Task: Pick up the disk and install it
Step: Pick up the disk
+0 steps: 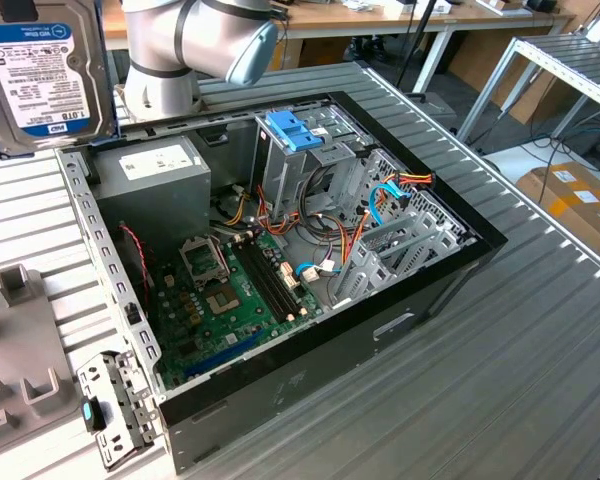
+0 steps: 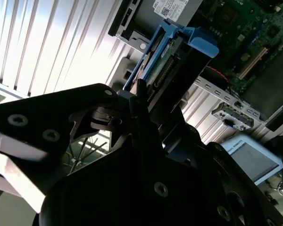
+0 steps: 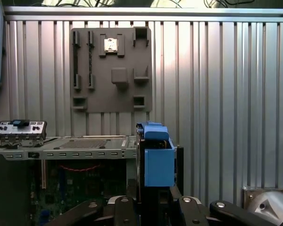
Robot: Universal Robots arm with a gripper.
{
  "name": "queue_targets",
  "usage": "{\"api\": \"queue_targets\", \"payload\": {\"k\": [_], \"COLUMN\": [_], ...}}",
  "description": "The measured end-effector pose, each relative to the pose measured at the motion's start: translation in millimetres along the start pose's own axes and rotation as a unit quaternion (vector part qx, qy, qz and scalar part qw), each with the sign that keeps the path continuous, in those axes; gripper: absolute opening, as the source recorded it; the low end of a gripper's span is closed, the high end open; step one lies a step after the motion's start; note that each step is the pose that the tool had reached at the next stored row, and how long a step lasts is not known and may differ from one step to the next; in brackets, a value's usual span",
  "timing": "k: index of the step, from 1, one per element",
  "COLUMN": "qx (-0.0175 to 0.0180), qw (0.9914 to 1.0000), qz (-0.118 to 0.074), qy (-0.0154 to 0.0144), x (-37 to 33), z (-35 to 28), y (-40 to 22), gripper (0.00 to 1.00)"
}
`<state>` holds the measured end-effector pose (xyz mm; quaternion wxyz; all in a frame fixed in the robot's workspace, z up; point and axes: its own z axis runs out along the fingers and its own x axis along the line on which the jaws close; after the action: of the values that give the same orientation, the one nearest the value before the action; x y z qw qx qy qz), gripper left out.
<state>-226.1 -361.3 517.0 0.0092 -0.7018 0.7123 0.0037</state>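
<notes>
As the open computer case (image 1: 310, 340) stands on the worktop (image 1: 540, 380), the disk (image 1: 45, 75) hangs high at the exterior view's left; the second wrist view shows fingers (image 2: 101, 103) clamped on its blue-framed end, the first wrist view has it edge-on between them, likely for slotting in

I note: exterior view looks down on the case (image 1: 310, 370); both wrist views, close behind the gripper (image 3: 155, 190), share it and the disk (image 3: 159, 165).

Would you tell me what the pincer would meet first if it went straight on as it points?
The pincer grips the light-blue-framed grey metal disk; past it, probably the open computer case's perforated rim, or the ribbed metal table beside it; depth is unclear.
</notes>
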Motion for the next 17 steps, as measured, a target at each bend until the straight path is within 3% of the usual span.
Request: {"api": "queue_targets", "payload": {"k": [4, 6, 8, 11, 17], "qx": [0.0000, 0.0000, 0.0000, 0.0000, 0.0000], "qw": [1.00000, 1.00000, 1.00000, 1.00000, 1.00000], "qz": [0.000, 0.000, 0.000, 0.000, 0.000], "qy": [0.0000, 0.0000, 0.0000, 0.0000, 0.0000], "x": [-0.2, -0.3, -0.4, -0.7, -1.0], "z": [0.1, 0.2, 0.3, 0.3, 0.5], "y": [-12.1, -22.8, -28.6, -45.3, -64.7], "gripper": [0.35, 0.35, 0.35, 0.35, 0.35]}}
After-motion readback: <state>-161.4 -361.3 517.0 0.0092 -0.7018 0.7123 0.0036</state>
